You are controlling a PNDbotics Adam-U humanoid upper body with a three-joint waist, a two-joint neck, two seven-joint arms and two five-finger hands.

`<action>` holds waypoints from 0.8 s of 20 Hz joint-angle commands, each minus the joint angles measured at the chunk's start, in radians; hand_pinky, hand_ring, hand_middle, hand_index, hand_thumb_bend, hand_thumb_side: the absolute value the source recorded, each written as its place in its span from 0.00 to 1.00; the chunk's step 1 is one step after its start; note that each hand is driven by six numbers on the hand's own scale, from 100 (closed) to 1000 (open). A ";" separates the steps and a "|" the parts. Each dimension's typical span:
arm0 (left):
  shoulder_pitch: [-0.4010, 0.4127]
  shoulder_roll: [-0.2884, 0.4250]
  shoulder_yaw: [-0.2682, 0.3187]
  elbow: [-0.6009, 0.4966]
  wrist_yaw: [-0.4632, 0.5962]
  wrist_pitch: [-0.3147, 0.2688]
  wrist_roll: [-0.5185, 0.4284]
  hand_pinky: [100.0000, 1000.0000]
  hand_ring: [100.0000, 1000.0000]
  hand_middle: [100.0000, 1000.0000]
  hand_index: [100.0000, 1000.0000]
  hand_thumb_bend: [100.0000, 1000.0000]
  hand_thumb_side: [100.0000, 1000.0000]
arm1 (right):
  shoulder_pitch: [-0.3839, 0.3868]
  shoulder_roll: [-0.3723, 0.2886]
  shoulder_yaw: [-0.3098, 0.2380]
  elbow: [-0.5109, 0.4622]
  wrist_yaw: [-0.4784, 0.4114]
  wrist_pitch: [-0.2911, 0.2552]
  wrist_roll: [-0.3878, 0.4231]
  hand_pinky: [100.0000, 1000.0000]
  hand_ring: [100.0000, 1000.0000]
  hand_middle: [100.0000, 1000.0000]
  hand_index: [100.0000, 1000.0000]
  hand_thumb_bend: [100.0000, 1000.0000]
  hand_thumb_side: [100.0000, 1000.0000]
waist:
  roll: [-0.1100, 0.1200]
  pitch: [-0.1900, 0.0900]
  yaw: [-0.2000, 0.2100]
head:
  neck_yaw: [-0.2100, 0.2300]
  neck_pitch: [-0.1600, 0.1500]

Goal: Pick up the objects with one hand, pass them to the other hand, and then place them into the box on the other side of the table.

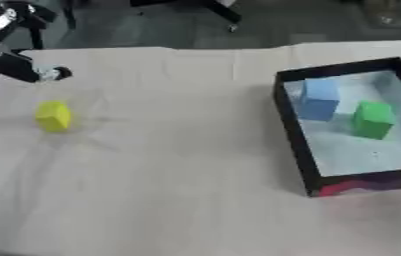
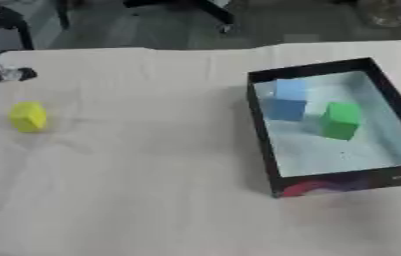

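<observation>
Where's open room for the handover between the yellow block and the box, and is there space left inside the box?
The widest bare cloth lies between the yellow block and the box, running to the near edge. In the box, the near half is free; the blue block and green block crowd the far half. The left hand hovers beyond the yellow block.

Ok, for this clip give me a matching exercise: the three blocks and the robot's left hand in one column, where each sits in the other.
Things:
1. yellow block
2. blue block
3. green block
4. left hand

Places:
A. in the box, nearer its far left corner
B. above the table's far left edge
C. alone on the cloth, left side
D. in the box, right of the other block

Pairs: 1-C, 2-A, 3-D, 4-B
</observation>
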 commanded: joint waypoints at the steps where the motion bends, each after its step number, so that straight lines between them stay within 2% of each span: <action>1: -0.041 0.039 0.031 0.076 -0.053 -0.036 -0.052 0.88 0.80 0.75 0.80 0.62 0.00 | -0.010 -0.044 -0.017 -0.024 -0.002 -0.010 -0.003 1.00 1.00 0.95 1.00 0.00 0.00 | -0.009 -0.038 -0.003 | 0.007 -0.017; 3: -0.061 0.038 0.032 0.134 -0.088 -0.057 -0.088 0.88 0.82 0.77 0.79 0.62 0.00 | -0.009 -0.045 -0.017 -0.028 -0.003 -0.011 -0.005 1.00 1.00 0.94 1.00 0.00 0.00 | -0.008 -0.035 -0.007 | 0.008 -0.020; 5: -0.081 0.029 0.033 0.193 -0.124 -0.073 -0.124 0.89 0.84 0.78 0.76 0.54 0.00 | -0.007 -0.045 -0.016 -0.032 -0.003 -0.012 -0.005 1.00 1.00 0.94 1.00 0.00 0.00 | -0.008 -0.034 -0.010 | 0.008 -0.023; 6: -0.091 0.023 0.038 0.221 -0.142 -0.083 -0.141 0.89 0.84 0.76 0.77 0.54 0.00 | -0.005 -0.044 -0.015 -0.033 -0.002 -0.013 -0.004 1.00 1.00 0.94 1.00 0.00 0.00 | -0.008 -0.034 -0.011 | 0.008 -0.022; 8: -0.107 0.017 0.045 0.272 -0.177 -0.095 -0.176 0.88 0.84 0.76 0.77 0.57 0.00 | 0.000 -0.042 -0.011 -0.033 0.004 -0.016 0.001 1.00 1.00 0.94 1.00 0.00 0.00 | -0.008 -0.037 -0.012 | 0.008 -0.016; 9: -0.113 0.018 0.049 0.291 -0.195 -0.095 -0.194 0.88 0.86 0.77 0.79 0.63 0.00 | 0.002 -0.041 -0.008 -0.032 0.005 -0.017 0.004 1.00 1.00 0.94 1.00 0.00 0.00 | -0.007 -0.039 -0.013 | 0.008 -0.015; 12: -0.130 0.018 0.053 0.328 -0.249 -0.072 -0.248 0.88 0.87 0.79 0.79 0.72 0.00 | 0.006 -0.037 -0.001 -0.034 0.013 -0.023 0.014 1.00 1.00 0.94 1.00 0.00 0.00 | -0.004 -0.041 -0.018 | 0.009 -0.014; 16: -0.142 0.018 0.066 0.330 -0.323 -0.044 -0.322 0.87 0.88 0.80 0.79 0.70 0.00 | 0.007 -0.032 0.010 -0.035 0.027 -0.032 0.030 1.00 1.00 0.94 1.00 0.00 0.00 | 0.000 -0.037 -0.025 | 0.013 -0.021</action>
